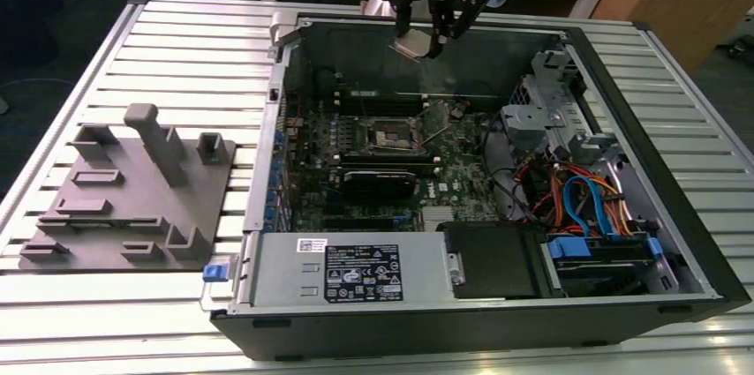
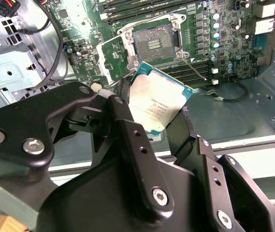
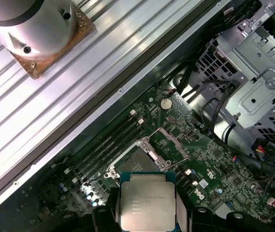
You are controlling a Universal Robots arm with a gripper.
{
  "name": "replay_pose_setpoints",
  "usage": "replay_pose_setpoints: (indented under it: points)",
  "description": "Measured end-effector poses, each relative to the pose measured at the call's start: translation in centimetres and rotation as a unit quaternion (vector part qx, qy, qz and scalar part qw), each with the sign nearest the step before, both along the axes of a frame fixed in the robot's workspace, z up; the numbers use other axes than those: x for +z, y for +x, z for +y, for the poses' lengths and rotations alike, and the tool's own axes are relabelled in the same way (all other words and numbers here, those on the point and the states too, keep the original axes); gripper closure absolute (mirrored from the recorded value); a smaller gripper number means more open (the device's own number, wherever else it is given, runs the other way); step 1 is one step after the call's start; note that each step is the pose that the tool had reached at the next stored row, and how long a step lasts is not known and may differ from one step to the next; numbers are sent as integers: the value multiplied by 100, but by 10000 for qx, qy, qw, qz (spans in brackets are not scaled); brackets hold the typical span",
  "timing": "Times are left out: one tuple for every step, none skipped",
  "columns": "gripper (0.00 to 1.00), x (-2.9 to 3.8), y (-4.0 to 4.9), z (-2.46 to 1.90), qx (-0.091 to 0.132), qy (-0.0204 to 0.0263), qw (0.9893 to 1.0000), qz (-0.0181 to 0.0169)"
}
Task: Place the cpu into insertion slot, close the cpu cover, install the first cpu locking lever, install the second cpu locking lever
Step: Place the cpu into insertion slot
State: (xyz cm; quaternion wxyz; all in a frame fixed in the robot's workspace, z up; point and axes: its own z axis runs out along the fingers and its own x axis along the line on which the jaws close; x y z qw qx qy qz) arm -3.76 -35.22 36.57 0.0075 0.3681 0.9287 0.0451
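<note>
The gripper pinches the cpu by its edges well above the insertion slot, which lies bare with the cpu cover swung open beside it, so I'd judge seating, cover and both levers all remain.

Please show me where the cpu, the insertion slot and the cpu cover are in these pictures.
cpu (image 2: 159,104): second wrist view, middle of its metal top.
insertion slot (image 2: 154,44): second wrist view, centre of the dark recess.
cpu cover (image 2: 106,63): second wrist view, a side bar of the open frame.
</note>
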Motion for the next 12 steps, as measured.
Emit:
replay_pose_setpoints:
  points:
    - [46, 0, 0, 0, -11, 0, 10000, 0]
    - [46, 0, 0, 0, -27, 0, 10000, 0]
    - [46, 0, 0, 0, -45, 0, 10000, 0]
    - [46, 0, 0, 0, -64, 0, 10000, 0]
    - [46, 0, 0, 0, -85, 0, 10000, 0]
    - [46, 0, 0, 0, -105, 0, 9999, 0]
    - [46, 0, 0, 0, -123, 0, 9999, 0]
    - [46, 0, 0, 0, -140, 0, 9999, 0]
    - [46, 0, 0, 0, -155, 0, 9999, 0]
    - [46, 0, 0, 0, -169, 0, 9999, 0]
    - [46, -1, 0, 0, -185, 1, 9998, 0]
    - [46, 0, 0, 0, -200, 0, 9998, 0]
